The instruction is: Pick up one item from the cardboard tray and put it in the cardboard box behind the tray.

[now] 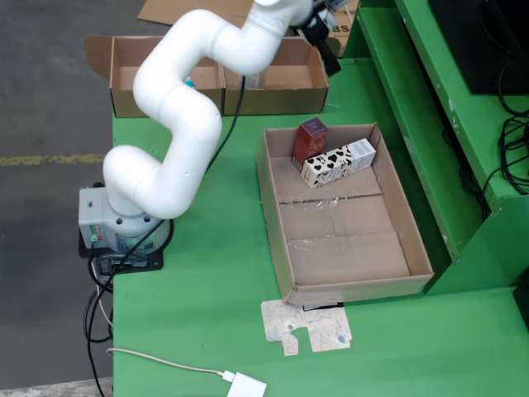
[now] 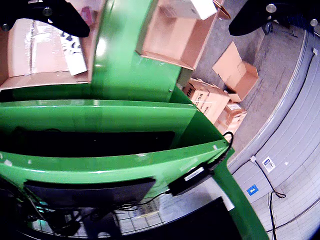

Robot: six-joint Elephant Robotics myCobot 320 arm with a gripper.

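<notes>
The cardboard tray [image 1: 347, 256] lies in the middle of the green table. A dark red box [image 1: 311, 141] and a cow-patterned carton [image 1: 337, 163] sit together at its far end. Behind it stands the cardboard box [image 1: 216, 99], which has two compartments. My black gripper [image 1: 321, 35] hangs over that box's right end, partly cut off by the top edge of the overhead view. In the wrist view the gripper [image 2: 159, 27] is open, its fingers [image 2: 47, 15] spread wide with nothing between them. Below it are the box [image 2: 175, 42], a white item [image 2: 189, 7] and the cow-patterned carton [image 2: 71, 46].
A raised green shelf [image 1: 430, 99] borders the table on the right, with black cables [image 1: 514, 141] beyond it. A flattened card piece [image 1: 307, 327] and a white adapter [image 1: 248, 386] with its cord lie near the front. Cartons [image 2: 235, 75] sit on the floor.
</notes>
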